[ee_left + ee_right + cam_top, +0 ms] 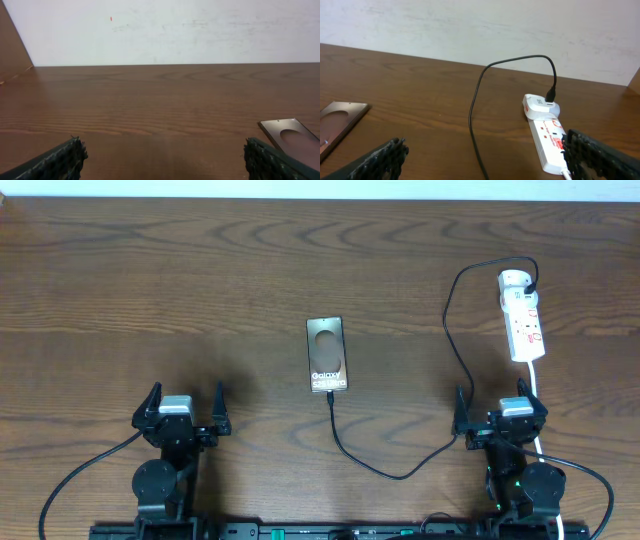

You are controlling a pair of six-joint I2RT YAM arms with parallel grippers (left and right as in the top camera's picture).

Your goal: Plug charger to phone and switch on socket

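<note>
A: What kind of surface is it?

B: A dark brown wood-grain worktop (150,280) with long streaks running across it. A plain white wall (175,30) stands behind the far edge, scuffed, with one tiny red fleck.

A: And at the left?

B: The left end effector (187,394) is raised near the front edge. Its fingers are spread wide with nothing between them, and bare wood lies ahead of it.

A: Where is the phone?

B: The phone (327,355) lies flat near the middle of the worktop, lettering toward the arms and the oval patch toward the wall. It is well apart from both arms.

A: The charger?

B: The charger (446,315) meets the phone's near short edge, though whether the tip is fully seated cannot be told. From there the cable loops toward the front and passes just beside the right arm. It then arcs up and over to its plug, which sits in the far end of the socket (524,315).

A: And the socket itself?

B: It lies lengthwise at the right. Its red switches are too small to read, and its white cord (537,380) trails toward the front.

A: The right arm?

B: The right end effector (495,400) is just short of the socket's near end, fingers wide apart and holding nothing.
</note>
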